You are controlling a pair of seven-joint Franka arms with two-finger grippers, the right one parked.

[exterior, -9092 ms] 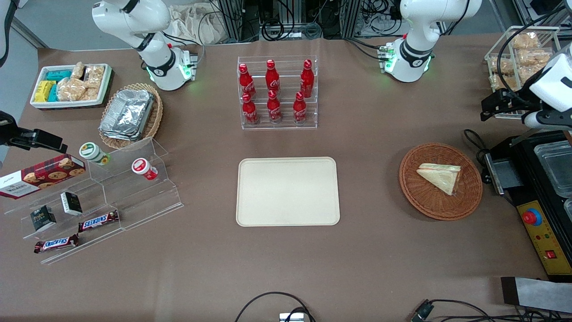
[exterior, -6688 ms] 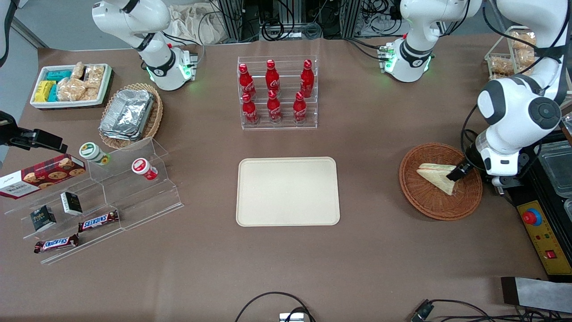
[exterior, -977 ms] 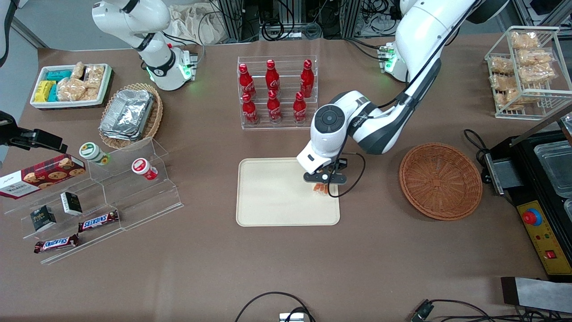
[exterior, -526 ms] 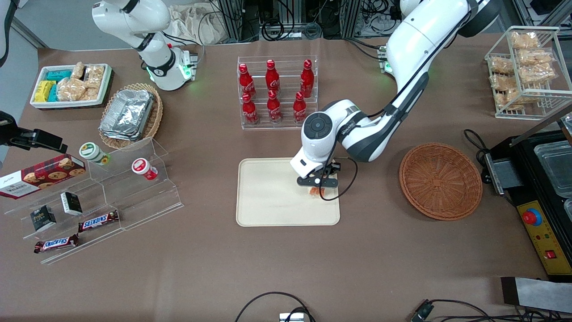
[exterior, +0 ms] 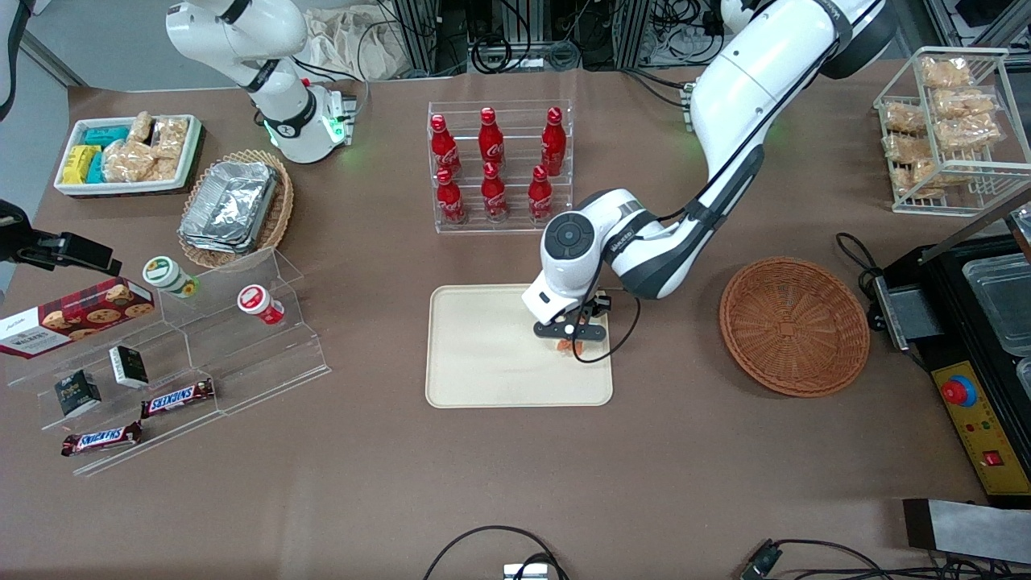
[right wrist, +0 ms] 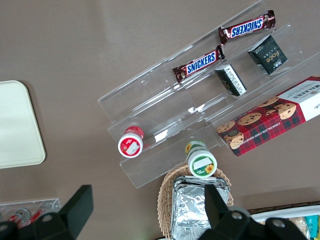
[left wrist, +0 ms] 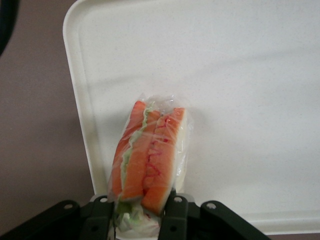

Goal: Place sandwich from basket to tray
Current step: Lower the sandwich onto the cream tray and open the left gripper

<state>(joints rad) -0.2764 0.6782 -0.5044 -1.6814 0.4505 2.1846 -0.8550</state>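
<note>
Item: sandwich [left wrist: 150,160], triangular wedge in clear wrap, orange, red and green filling showing on its edge. Location: between my opening jaws over the tray [exterior: 483,354], near the tray edge that faces the basket. In the wrist view the wedge stands on end between my two fingers [left wrist: 172,220], filling edge toward the camera; its free tip points out over the cream surface. Whether the tip already touches the tray I cannot tell.

Item: my gripper [exterior: 570,337]. State: jaws opening to release the sandwich, at its wrapped lower end. Position: low above the tray, toward the working arm's side of it.

Item: basket [exterior: 793,325], round reddish-brown wicker. Contents: nothing in it. Location: on the table, well apart from the tray, toward the working arm's end.

Item: tray, cream-beige, low rim, rounded corners. Contents: nothing resting on it apart from the sandwich I am releasing.

Step in hand, as I judge it: pick and carry are done; this is the set-down. The sandwich sits close to the rim, though inside it.

Next move calls for: letting the jaws go on parting gently so the wrap does not cling and drag, then a straight lift clear.
</note>
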